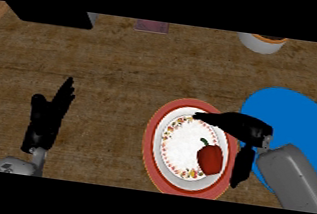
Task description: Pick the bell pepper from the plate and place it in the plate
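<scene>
Table (pixel 123 64): brown, wood-grain top, carries all items. Blue plate (pixel 302 118): at right, partly covered by right forearm; likely target. Red-rimmed plate (pixel 157 129): centre-right, patterned white inner area, touching or overlapping blue plate's left edge; which, cannot tell. Left hand (pixel 47 119): at lower left, fingers straight and up, resting, holding nothing. Right hand (pixel 244 128): over red-rimmed plate's right side, fingers spread and relaxed, nothing held; fingers point over plate's top, only thumb hangs down beside pepper. Pepper (pixel 210 159): red, on red-rimmed plate, lower-right of inner area, stem to upper left, just beside right hand, not gripped.

Handling (est.): light, hollow, fairly stiff; skin smooth, likely slippery; rolls easily. Take hold across widest part of body, not at stem.

Hidden/unclear: right hand's palm side not visible; contact w/ pepper cannot be confirmed. Items along table's far edge (dark box, white cup, small card) cut off. Blue plate's lower part hidden by forearm.
</scene>
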`<state>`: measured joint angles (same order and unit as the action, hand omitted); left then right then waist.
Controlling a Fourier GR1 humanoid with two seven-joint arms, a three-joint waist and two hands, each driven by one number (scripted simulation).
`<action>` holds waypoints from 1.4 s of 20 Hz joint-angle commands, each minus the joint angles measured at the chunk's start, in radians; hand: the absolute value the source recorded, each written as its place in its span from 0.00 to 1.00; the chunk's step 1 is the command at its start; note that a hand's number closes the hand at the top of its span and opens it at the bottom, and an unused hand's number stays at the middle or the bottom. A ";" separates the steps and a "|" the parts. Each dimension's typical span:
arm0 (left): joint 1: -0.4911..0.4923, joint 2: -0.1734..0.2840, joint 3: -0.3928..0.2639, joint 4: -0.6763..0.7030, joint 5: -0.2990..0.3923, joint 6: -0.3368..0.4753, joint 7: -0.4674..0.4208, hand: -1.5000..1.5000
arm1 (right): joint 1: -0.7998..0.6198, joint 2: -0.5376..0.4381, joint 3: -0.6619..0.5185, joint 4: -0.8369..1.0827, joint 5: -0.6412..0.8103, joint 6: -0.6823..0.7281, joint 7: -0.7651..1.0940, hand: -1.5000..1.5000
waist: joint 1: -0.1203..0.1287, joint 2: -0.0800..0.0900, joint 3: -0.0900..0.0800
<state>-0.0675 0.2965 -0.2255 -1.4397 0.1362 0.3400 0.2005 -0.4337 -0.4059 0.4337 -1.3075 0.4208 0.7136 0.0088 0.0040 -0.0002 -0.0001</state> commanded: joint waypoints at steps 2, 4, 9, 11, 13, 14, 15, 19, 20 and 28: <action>0.046 -0.046 -0.020 -0.093 -0.071 0.022 0.065 0.50 | 0.036 0.023 -0.032 0.005 0.071 0.043 -0.033 0.00 | 0.000 -0.001 0.000; 0.023 -0.012 0.057 -0.047 -0.040 -0.071 0.025 0.50 | 0.051 0.074 -0.042 0.002 0.108 0.030 -0.031 0.00 | -0.002 0.000 0.000; 0.029 -0.090 0.055 0.020 -0.089 -0.054 -0.041 0.50 | 0.034 0.131 -0.054 0.068 0.184 0.025 -0.030 0.00 | -0.001 0.001 0.000; 0.084 -0.075 0.032 -0.141 -0.114 -0.035 0.079 0.50 | 0.092 0.080 -0.059 0.010 0.198 0.042 -0.084 0.00 | -0.001 -0.001 0.000; 0.087 -0.045 0.095 -0.068 -0.073 -0.106 0.006 0.50 | 0.054 0.153 -0.047 0.132 0.242 -0.026 -0.120 0.00 | 0.003 0.001 0.000; 0.012 -0.084 0.071 -0.095 -0.112 -0.058 0.099 0.50 | 0.113 0.113 -0.048 0.029 0.241 0.017 -0.097 0.00 | -0.003 0.000 0.000; 0.061 -0.094 0.097 -0.038 -0.121 -0.085 -0.003 0.50 | 0.063 0.148 -0.076 0.068 0.265 0.031 -0.103 1.00 | -0.001 0.000 0.000; 0.014 -0.093 0.115 -0.001 -0.112 -0.114 0.007 0.50 | 0.049 0.093 -0.048 0.143 0.348 -0.083 -0.287 1.00 | 0.000 0.001 0.000; 0.028 -0.075 0.127 -0.020 -0.119 -0.118 0.016 0.50 | 0.065 0.114 -0.058 0.151 0.349 -0.126 -0.308 1.00 | 0.000 0.001 0.000; 0.031 -0.108 0.129 -0.041 -0.142 -0.105 0.042 0.50 | -0.004 0.171 -0.154 0.117 0.401 -0.212 -0.196 1.00 | 0.000 -0.001 0.000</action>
<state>-0.0526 0.1900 -0.0985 -1.4477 0.0056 0.2257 0.2217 -0.4092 -0.2612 0.3243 -1.1755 0.7989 0.5492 -0.2542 0.0045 -0.0036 -0.0008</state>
